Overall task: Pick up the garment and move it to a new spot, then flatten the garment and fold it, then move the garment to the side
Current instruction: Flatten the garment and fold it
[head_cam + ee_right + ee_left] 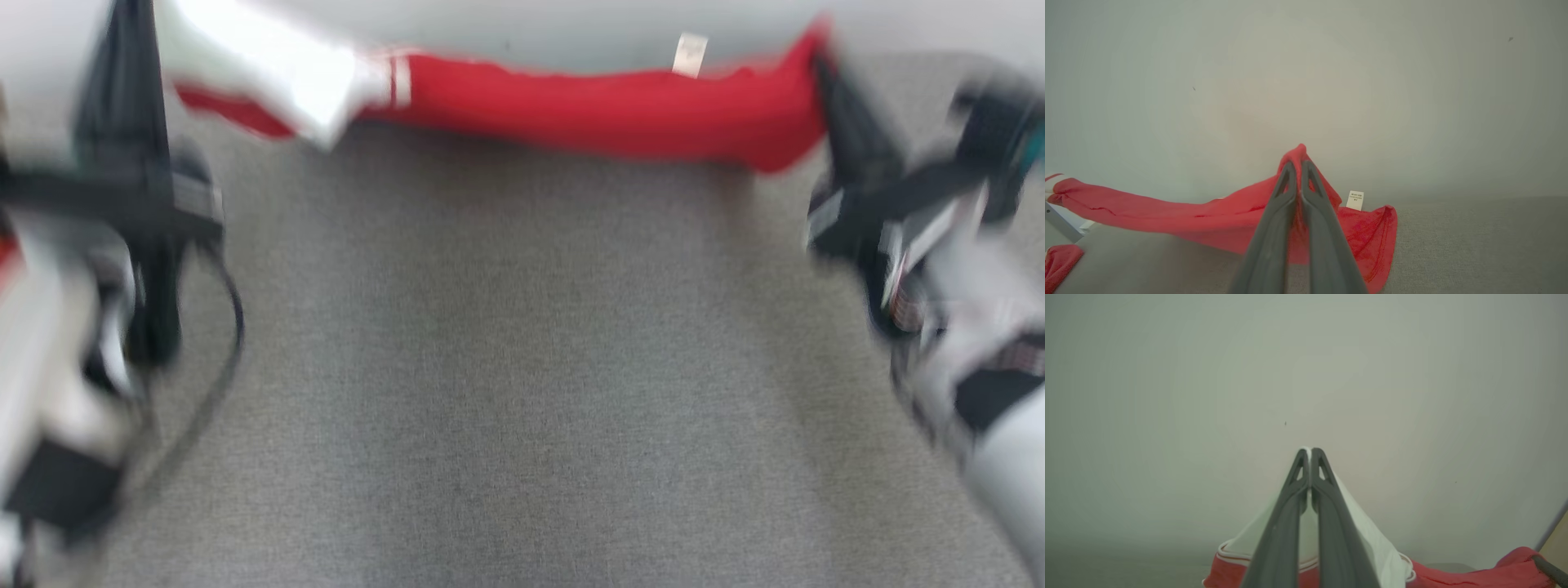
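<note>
The left gripper [1310, 453] stands at the far left of the bench [506, 367], its fingers closed on the tip of the white sleeve [269, 65]. The cloth falls away from the tips in a pale tent towards a red-and-white striped seam. A dark cable [233, 310] loops down beside this arm, over the bench's left side.

From the sleeve the red garment [588, 106] runs as a long, slightly sagging band along the bench's far edge, close before the pale wall [1306, 355]. A small white label [690, 53] stands up from its upper edge, right of the middle. The head view is blurred, so I cannot tell whether the band's lower edge touches the bench there.

At the far right the right gripper [1299, 165] has its fingers shut on a red corner. Below them a stitched hem hangs down onto the grey surface.

In front of the garment the bench spreads open between the two arms.
</note>
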Available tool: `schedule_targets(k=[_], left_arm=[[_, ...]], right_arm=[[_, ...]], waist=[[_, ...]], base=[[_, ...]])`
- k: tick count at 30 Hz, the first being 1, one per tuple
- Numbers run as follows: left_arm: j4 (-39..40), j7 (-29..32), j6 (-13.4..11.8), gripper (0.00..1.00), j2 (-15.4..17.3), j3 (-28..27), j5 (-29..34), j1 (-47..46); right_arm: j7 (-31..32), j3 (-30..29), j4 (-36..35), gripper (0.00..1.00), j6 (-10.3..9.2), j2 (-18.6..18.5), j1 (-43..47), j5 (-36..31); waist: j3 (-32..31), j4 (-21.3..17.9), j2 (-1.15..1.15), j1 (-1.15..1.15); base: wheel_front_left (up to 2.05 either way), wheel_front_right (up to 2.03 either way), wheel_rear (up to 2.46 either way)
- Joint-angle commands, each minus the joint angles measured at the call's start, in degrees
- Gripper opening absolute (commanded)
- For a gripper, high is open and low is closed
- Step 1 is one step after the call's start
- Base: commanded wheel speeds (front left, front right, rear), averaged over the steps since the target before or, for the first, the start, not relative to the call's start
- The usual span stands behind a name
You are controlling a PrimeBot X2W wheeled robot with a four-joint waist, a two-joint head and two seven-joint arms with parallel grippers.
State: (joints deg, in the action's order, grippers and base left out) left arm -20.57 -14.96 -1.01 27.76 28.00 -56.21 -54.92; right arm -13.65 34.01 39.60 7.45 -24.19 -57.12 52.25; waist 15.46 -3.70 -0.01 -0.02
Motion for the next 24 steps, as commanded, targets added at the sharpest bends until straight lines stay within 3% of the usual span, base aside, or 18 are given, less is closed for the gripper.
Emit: schedule_targets(k=[1,4,5,11,16,24], left_arm=[[7.49,-0.18,-3.03,0.00,0.14,-3.66,-0.16,11.24],[16.66,-0.19,-6.32,0.00,-1.06,-7.30,0.46,25.03],[16.66,-0.19,-6.32,0.00,-1.06,-7.30,0.46,25.03],[26.92,-0.19,-9.69,0.00,-4.47,-12.97,1.91,46.87],[28.35,-0.20,-9.09,0.00,-9.84,-16.35,2.11,59.10],[23.15,-0.22,-6.86,0.00,-16.12,-18.57,5.66,70.89]], right_arm=[[-0.54,1.31,-3.22,0.00,0.09,-1.73,7.10,1.28],[-0.90,1.66,-6.84,0.00,0.09,-3.62,15.44,2.78],[-0.90,1.66,-6.84,0.00,0.09,-3.62,15.44,2.78],[-1.31,0.12,-11.77,0.00,0.09,-4.54,29.77,4.03],[-1.51,-2.03,-12.17,0.00,0.09,-3.64,39.72,2.49],[-1.64,-7.30,-13.28,0.00,0.09,-1.61,53.64,0.67]], waist=[[-4.34,-0.31,0.01,0.02],[-5.45,0.02,0.01,0.02],[-5.45,0.02,0.01,0.02],[-7.42,0.65,0.01,0.02],[-9.54,1.40,0.01,0.02],[-12.13,2.44,0.01,0.02]], base=[[0.00,0.00,0.00],[0.00,0.00,0.00],[0.00,0.00,0.00],[0.00,0.00,0.00],[0.00,0.00,0.00],[0.00,0.00,0.00]])
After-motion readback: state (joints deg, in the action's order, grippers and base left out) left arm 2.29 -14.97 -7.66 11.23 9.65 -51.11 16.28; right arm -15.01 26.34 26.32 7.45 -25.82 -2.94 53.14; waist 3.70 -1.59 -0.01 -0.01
